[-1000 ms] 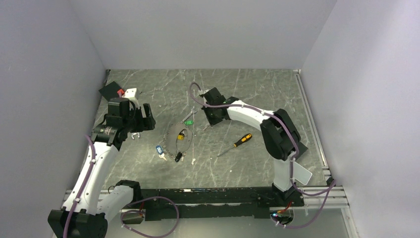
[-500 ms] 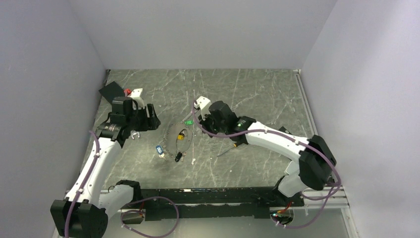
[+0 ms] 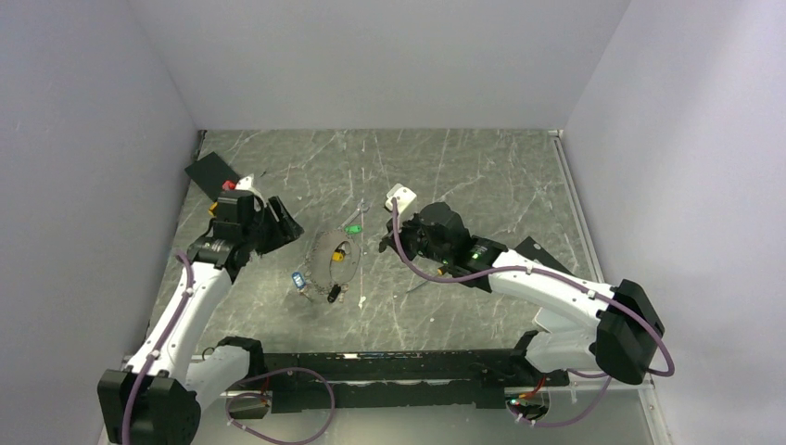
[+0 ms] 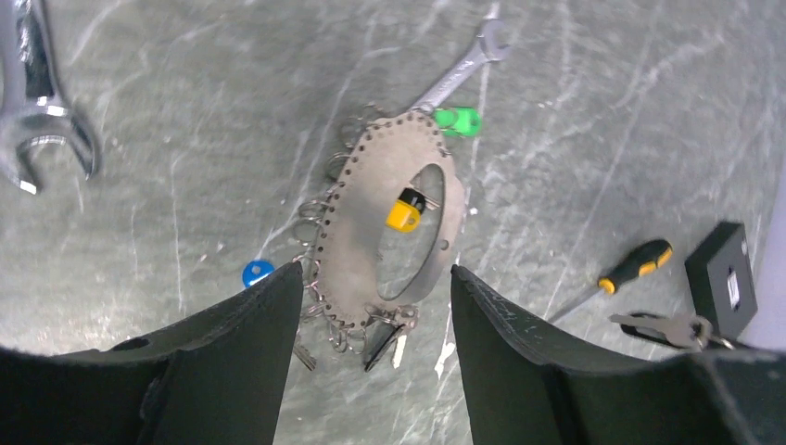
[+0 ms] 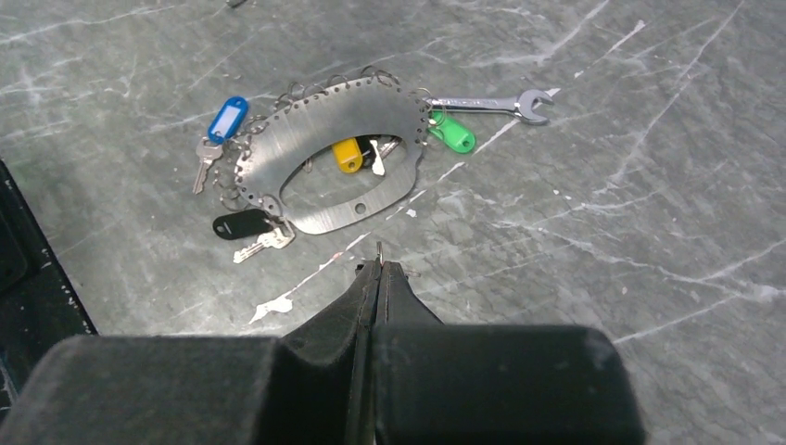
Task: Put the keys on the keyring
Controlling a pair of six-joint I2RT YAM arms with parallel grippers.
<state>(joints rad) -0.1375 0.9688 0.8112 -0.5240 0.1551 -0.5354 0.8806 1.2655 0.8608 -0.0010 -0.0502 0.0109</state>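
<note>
Reaching in: my left gripper (image 4: 375,273) gapes toward the keyring (image 5: 343,102); my clenched right gripper (image 5: 378,264) must open for the keys (image 5: 227,119).

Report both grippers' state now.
Left gripper: open, holding nothing.
Right gripper: closed; a thin metal tip shows between its fingers, what it is cannot be told.

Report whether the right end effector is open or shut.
Shut: in its wrist view, the fingers of the right end effector meet with no gap, a thin metal tip showing between them.
</note>
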